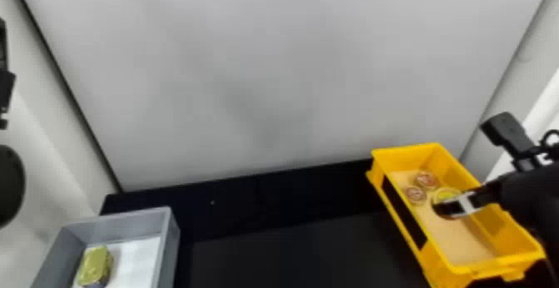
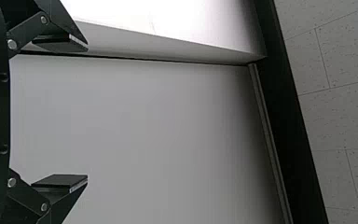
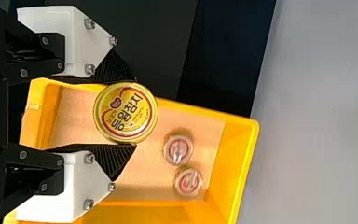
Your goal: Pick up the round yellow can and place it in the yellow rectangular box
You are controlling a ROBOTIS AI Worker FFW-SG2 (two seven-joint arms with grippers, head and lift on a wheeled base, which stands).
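Head view: round yellow can (image 3: 126, 112) pinched in the right tool (image 1: 461, 204) at the yellow rectangular box (image 1: 401, 216)

The black fingers and part of the right arm (image 1: 526, 199) cover much of the can here, as well as a stretch of the box's right side. What lies directly under the can is hidden, but it is held above the box's tan bottom, not resting on it. The near part of the gray bin (image 1: 116, 218), on the robot's left, is cut off by the bottom edge, and the yellow-green rectangular tin (image 1: 93, 266) lies inside it. Black parts of the left arm (image 1: 8, 187) are cut off at the left edge. Both containers are on the black table (image 1: 299, 249).

The right wrist view gives what the arm masks in the head view: the can's whole printed lid, with one finger touching each side of its rim. Two smaller round containers (image 3: 177, 150) (image 3: 189, 182) with red labels sit side by side in the box, near its far end and apart from the can. The far wall of the box is plain there too, while its near end is partly behind the tool.

The left wrist view shows the left tool (image 2: 87, 112) with its fingers spread wide, before a pale gray panel (image 2: 144, 135) and ceiling tiles (image 2: 340, 112).
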